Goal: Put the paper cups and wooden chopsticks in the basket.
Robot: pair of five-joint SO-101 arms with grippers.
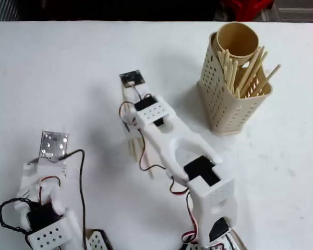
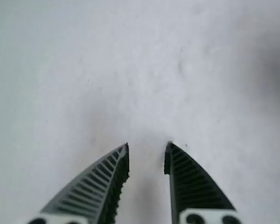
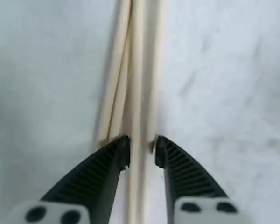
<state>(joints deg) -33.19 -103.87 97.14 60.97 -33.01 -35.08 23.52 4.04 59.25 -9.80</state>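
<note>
Right gripper [image 3: 142, 149]: your jaws are slightly parted and straddle one stick; contact probably not made.
Loose chopsticks [image 3: 137, 70]: one between the jaws, the rest just outside them.
Left gripper [image 2: 147, 154]: jaws apart over the bare table [image 2: 130, 70].
Basket [image 1: 224, 107]: well clear of both jaws, holds paper cups [image 1: 239, 40] and standing chopsticks [image 1: 250, 73].

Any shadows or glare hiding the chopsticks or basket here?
High view: even light, the basket throws a soft shadow onto the table, no glare. Right wrist view: chopsticks at the right pincer stand out, faint shadows alongside. Left wrist view: dim shadow around the left pincer.
</note>
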